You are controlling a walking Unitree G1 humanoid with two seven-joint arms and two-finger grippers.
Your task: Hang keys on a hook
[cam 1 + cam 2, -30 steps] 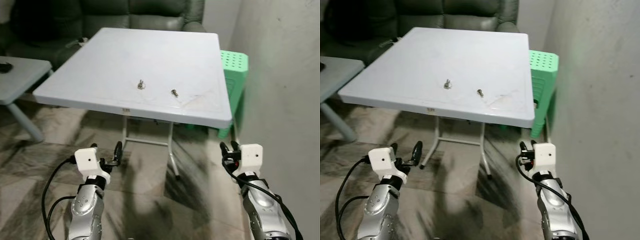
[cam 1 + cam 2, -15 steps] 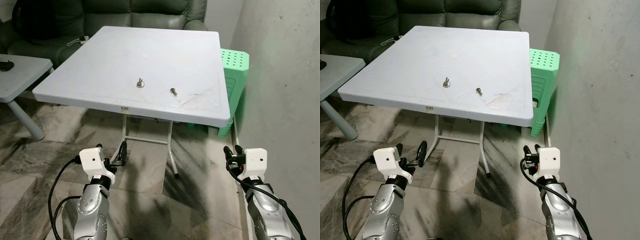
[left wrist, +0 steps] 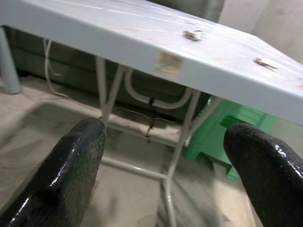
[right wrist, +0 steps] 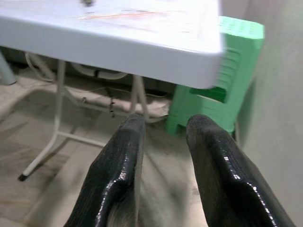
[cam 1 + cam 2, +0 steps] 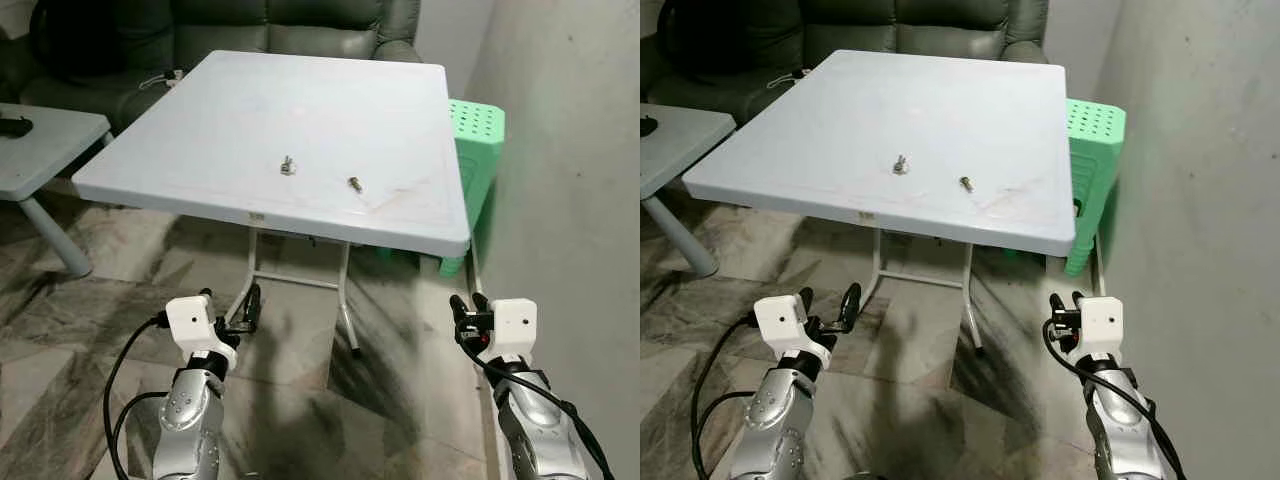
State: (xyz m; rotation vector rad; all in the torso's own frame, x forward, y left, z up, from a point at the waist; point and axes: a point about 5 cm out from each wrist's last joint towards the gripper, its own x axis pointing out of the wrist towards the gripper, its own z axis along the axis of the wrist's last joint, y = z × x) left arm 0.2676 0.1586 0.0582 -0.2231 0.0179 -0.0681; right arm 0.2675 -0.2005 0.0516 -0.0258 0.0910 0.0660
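Two small metal pieces lie on the white folding table (image 5: 330, 100), one (image 5: 287, 166) near its middle and one (image 5: 353, 184) to its right. They are too small to tell apart as keys or hook. Both grippers point forward in front of the table's near edge, about level with its top. My left gripper (image 5: 232, 305) is open and holds nothing; the left wrist view looks ahead at the table edge and both pieces (image 3: 194, 34). My right gripper (image 5: 467, 304) has its fingers (image 4: 120, 170) nearly together with a narrow gap and nothing between them.
A green plastic stool (image 5: 478, 130) stands between the table's right side and the grey wall (image 5: 570, 150). A dark sofa (image 5: 300, 20) sits behind the table. A low grey table (image 5: 40, 140) is at the left. The table's metal legs (image 5: 345, 300) are just ahead.
The whole picture has shifted a little, so the camera has moved. Both arms sit slightly lower in view. The metal pieces lie where they were, and the fingers keep the same spread.
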